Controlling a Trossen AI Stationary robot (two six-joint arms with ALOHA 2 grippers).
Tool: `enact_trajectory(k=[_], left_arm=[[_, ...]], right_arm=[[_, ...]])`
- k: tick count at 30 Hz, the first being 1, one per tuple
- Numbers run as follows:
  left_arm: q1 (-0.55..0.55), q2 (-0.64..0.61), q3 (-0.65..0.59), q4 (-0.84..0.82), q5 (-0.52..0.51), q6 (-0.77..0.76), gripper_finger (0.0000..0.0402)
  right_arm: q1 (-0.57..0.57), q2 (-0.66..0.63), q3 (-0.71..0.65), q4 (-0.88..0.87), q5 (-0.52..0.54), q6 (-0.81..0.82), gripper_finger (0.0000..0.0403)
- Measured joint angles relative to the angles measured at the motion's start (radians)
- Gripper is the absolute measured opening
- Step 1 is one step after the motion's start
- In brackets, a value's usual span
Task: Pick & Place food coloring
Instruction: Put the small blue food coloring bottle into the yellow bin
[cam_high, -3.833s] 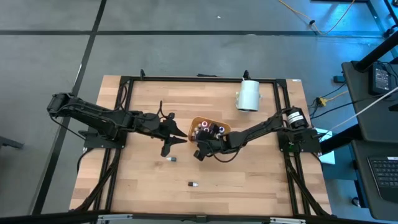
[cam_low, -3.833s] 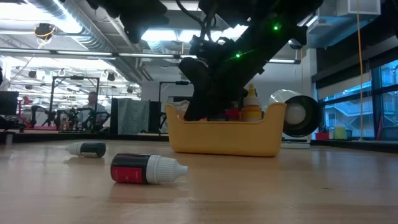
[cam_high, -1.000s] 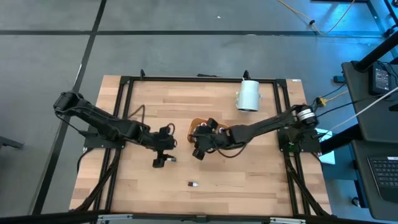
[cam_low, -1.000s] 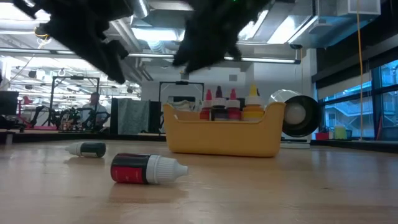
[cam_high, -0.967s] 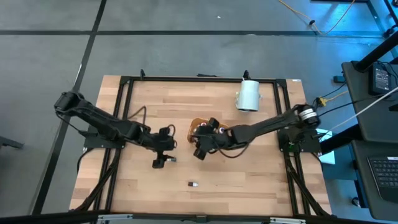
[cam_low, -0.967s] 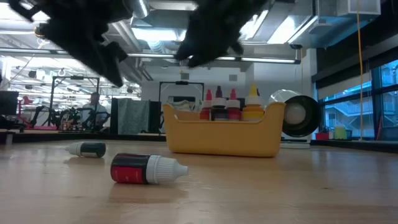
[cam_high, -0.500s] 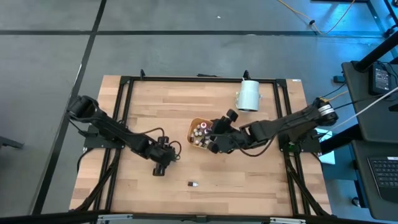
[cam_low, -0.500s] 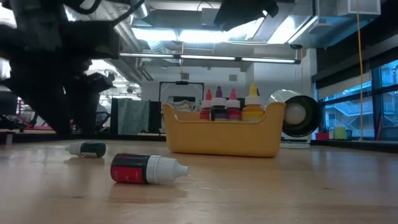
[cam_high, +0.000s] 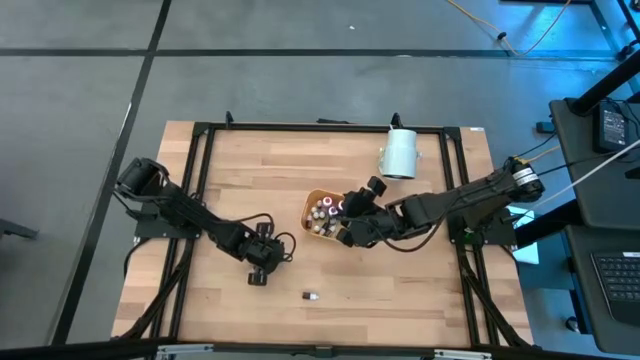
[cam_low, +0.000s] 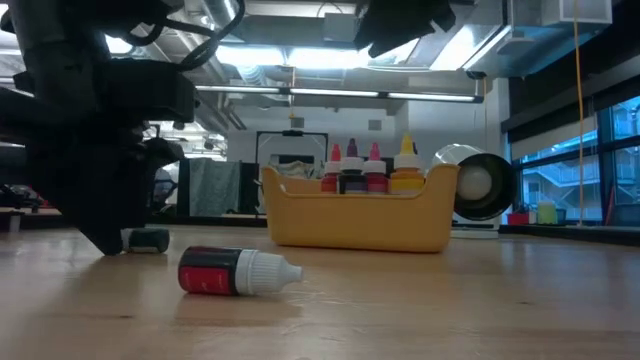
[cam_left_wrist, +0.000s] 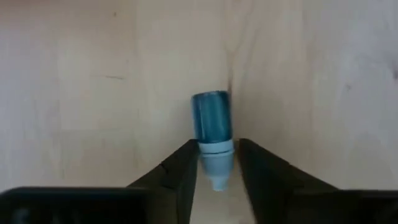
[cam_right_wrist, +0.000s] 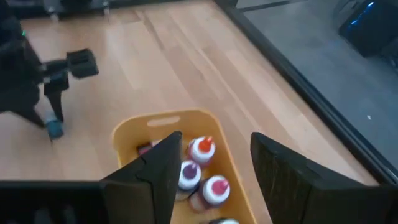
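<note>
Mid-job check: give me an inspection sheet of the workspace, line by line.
Surface: wooden table, black frame around it.
Job's things: blue bottle lying flat, cap end between the left fingers; red bottle lying loose; several bottles upright in the tray.
Clutter: white cylinder on its side near the far edge.
Grippers: left gripper down at the table, around the blue bottle's cap; right gripper open above the tray, empty.
Cables: loops on both arms; yellow cord on the floor.
Surroundings: workshop behind; no people close by.
</note>
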Motion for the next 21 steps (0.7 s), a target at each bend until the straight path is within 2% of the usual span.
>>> enact_trajectory(k=[5, 13, 17, 21], left_arm=[[0.003, -0.001, 0.005, 0.015, -0.008, 0.019, 0.0055], [0.08, -0.068, 0.116, -0.031, -0.035, 0.015, 0.0052], [0.162, -0.079, 0.228, -0.076, -0.038, 0.049, 0.0052], [0.233, -0.058, 0.34, -0.135, -0.033, 0.131, 0.0052]], right_arm=[[0.018, -0.005, -0.001, -0.039, -0.017, 0.041, 0.0193], [0.053, -0.06, -0.001, -0.096, -0.019, 0.05, 0.0193], [0.058, -0.075, -0.001, -0.106, -0.032, 0.068, 0.0193], [0.058, -0.077, -0.001, -0.116, -0.092, 0.081, 0.0193]])
